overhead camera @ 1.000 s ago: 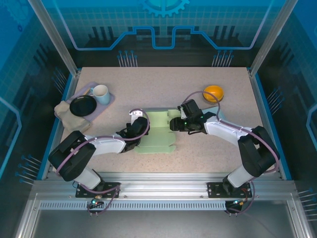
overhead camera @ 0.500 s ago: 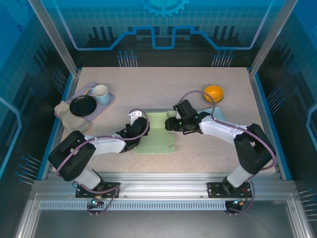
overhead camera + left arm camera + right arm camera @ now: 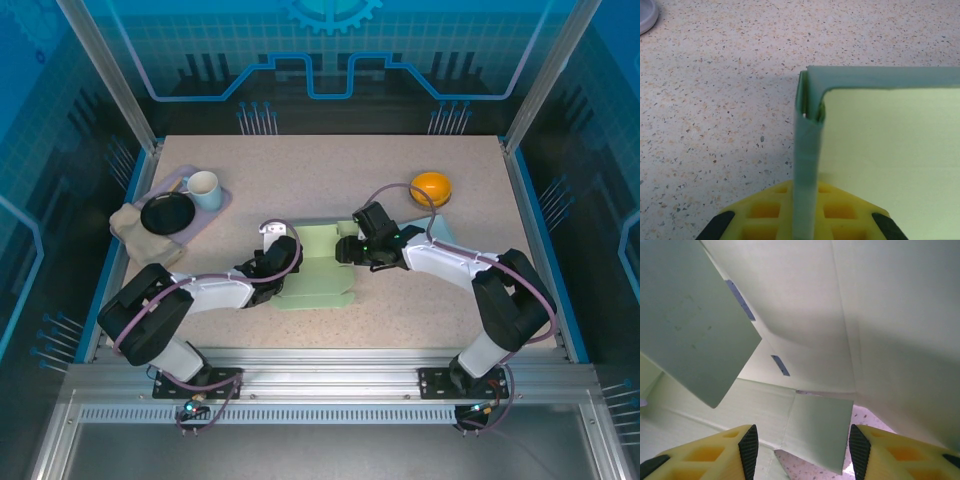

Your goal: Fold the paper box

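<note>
By the left edge of the table (image 3: 330,175) sits a tray (image 3: 222,205) with a cup (image 3: 203,188) and a black plate (image 3: 166,213) on it. A cloth (image 3: 135,230) lies just beside it. The green box (image 3: 318,270) lies in the middle of the table, nearer the front edge, partly folded. The left claw (image 3: 280,265) is closed tight on the box's left wall, which stands up. The right claw (image 3: 345,250) is at the box's right side with its fingers apart. A flap sits in the gap, not squeezed. An orange bowl (image 3: 431,187) sits toward the far right corner.
</note>
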